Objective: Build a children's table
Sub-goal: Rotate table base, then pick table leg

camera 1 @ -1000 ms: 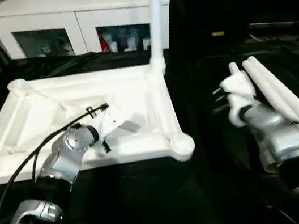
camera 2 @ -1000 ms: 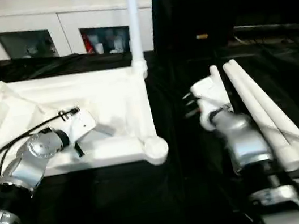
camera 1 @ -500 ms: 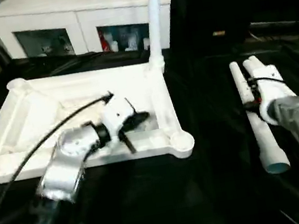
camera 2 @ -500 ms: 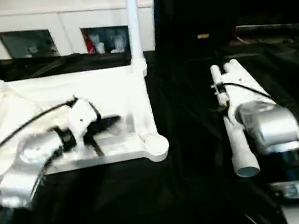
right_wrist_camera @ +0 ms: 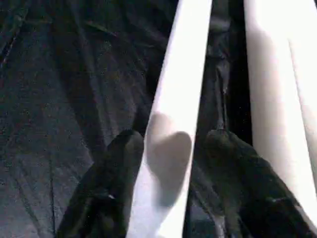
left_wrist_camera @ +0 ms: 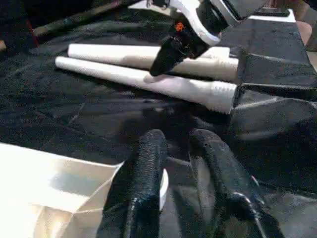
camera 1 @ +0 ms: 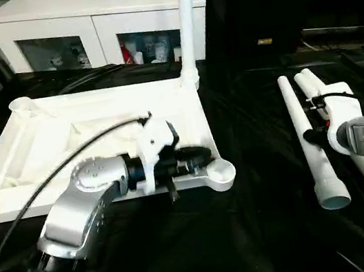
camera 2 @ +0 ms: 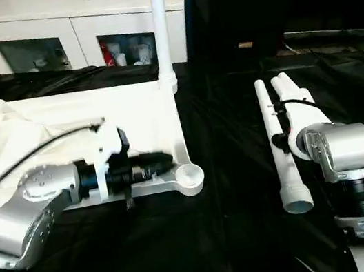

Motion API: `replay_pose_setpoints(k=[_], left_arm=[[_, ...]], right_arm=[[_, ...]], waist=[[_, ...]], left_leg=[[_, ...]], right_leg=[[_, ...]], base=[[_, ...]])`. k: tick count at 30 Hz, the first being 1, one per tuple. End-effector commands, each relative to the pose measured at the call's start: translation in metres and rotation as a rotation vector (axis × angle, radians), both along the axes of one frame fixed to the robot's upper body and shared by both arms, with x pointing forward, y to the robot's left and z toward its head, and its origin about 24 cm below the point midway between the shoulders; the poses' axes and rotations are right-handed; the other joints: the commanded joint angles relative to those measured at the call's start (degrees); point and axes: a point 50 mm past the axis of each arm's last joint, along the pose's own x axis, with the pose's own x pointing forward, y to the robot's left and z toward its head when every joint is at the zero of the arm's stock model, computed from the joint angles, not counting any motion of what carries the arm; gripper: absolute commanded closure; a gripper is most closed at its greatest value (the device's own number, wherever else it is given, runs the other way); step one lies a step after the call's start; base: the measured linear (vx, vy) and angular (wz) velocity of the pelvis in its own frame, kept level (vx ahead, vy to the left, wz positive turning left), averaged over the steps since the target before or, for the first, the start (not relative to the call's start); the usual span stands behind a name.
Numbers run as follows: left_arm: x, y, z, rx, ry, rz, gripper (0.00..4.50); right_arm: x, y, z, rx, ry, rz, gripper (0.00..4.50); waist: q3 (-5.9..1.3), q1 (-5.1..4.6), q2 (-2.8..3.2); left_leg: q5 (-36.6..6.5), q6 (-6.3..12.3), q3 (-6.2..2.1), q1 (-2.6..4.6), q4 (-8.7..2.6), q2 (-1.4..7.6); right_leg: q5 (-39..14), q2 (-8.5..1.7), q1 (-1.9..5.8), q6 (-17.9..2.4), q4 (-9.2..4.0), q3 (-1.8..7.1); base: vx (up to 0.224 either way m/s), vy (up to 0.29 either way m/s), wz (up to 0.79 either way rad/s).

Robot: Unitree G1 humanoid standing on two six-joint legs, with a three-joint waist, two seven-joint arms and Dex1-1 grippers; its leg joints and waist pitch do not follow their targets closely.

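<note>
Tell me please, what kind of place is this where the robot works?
Probably an indoor room set up as a robot work area. A white cabinet with glass doors and small items inside stands at the back, and the tabletop and loose table legs lie on a surface draped in black cloth.

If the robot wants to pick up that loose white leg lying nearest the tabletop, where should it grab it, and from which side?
Probably around the plain shaft, coming down from above. The leg lies flat on the black cloth, a round tube, so two fingers can pass down either side. The right gripper already straddles it that way. Its neighbour leg lies close on the outer side, so the fingers must stay narrow.
</note>
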Motion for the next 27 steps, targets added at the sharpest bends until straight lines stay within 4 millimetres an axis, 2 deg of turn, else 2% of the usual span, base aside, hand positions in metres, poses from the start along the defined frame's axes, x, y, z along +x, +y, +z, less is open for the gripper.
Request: replay_pose_setpoints(k=[1,4,6,9,13,20,23,27], left_arm=[[-0.002,0.0,0.003,0.009,-0.005,-0.009,2.97],[-0.004,0.0,0.004,0.014,0.005,-0.013,2.75],[-0.005,-0.001,0.004,0.02,0.011,-0.015,2.6],[-0.006,-0.001,0.003,0.026,0.017,-0.016,2.36],[-0.007,-0.001,0.002,0.035,0.021,-0.017,2.02],[-0.008,-0.001,0.001,0.05,0.021,-0.018,1.49],[-0.008,0.0,0.001,0.065,0.007,-0.014,1.3],[-0.007,0.001,0.0,0.077,-0.014,-0.002,0.9]], right_arm=[[0.001,0.0,0.01,0.018,-0.025,0.006,1.81],[-0.001,-0.001,0.008,0.025,-0.001,0.006,1.57],[-0.003,-0.002,0.006,0.026,0.019,0.003,1.42],[-0.005,-0.003,0.004,0.029,0.034,-0.003,1.2],[-0.007,-0.005,0.001,0.035,0.06,-0.009,0.88],[-0.015,-0.003,-0.018,0.142,0.154,-0.013,0.32],[-0.019,-0.004,-0.027,0.166,0.192,-0.033,0.32],[-0.023,-0.004,-0.034,0.174,0.213,-0.035,0.69]], waist=[[-3.85,-0.02,-0.26],[-3.87,0.03,-0.26],[-3.84,-0.04,-0.56],[-3.85,0.06,-0.47],[-3.87,0.06,-0.67],[-3.95,0.16,-0.74],[-4.0,0.19,-0.77],[-3.95,0.17,-0.81]], left_leg=[[-8.5,-2.17,-0.12,0.81,-3.41,0.85],[-7.9,-1.98,-0.14,0.75,-3.39,0.88],[-7.9,-2.04,-0.09,0.73,-3.38,0.84],[-7.7,-2.04,-0.08,0.75,-3.33,0.83],[-7.3,-1.91,-0.05,0.7,-3.3,0.82],[-6.9,-1.52,0.0,0.66,-3.17,0.78],[-6.3,-1.57,-0.06,0.56,-3.19,0.83],[-6.6,-1.71,-0.05,0.63,-3.18,0.8]], right_leg=[[-12.2,-3.59,3.04,-8.2,-4.21,2.87],[-12.0,-3.6,3.08,-7.9,-4.18,2.87],[-12.4,-3.58,3.11,-7.8,-4.23,2.83],[-13.2,-3.64,3.06,-7.4,-4.31,2.86],[-13.1,-3.63,3.09,-7.3,-4.27,2.87],[-13.2,-3.69,3.11,-7.2,-4.31,2.88],[-12.4,-3.72,3.18,-7.4,-4.15,2.84],[-13.0,-3.68,3.15,-7.2,-4.2,2.81]], base=[[0.0,0.0,0.0],[0.0,0.0,0.0],[0.0,0.0,0.0],[0.0,0.0,0.0],[0.0,0.0,0.0],[0.0,0.0,0.0],[0.0,0.0,0.0],[0.0,0.0,0.0]])
